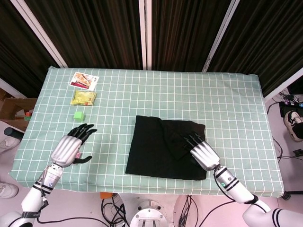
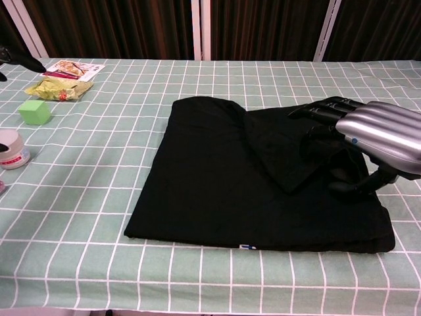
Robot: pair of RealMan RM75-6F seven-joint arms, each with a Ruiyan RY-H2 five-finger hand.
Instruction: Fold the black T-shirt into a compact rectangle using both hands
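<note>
The black T-shirt (image 1: 163, 149) (image 2: 223, 171) lies partly folded near the table's front edge, with a flap doubled over its right half. My right hand (image 1: 200, 152) (image 2: 368, 135) hovers over the shirt's right side, fingers spread and reaching toward the folded flap, nothing held. My left hand (image 1: 71, 146) stays well left of the shirt above the cloth, fingers extended and apart; only its fingertips (image 2: 20, 59) show at the chest view's left edge.
A green cube (image 1: 78, 115) (image 2: 34, 112), a yellow packet (image 1: 84, 97) (image 2: 60, 88) and a printed card (image 1: 84, 80) (image 2: 72, 68) lie at the back left. A small white jar (image 2: 10, 149) stands near the left edge. The green checked tablecloth (image 1: 236, 99) covers the table.
</note>
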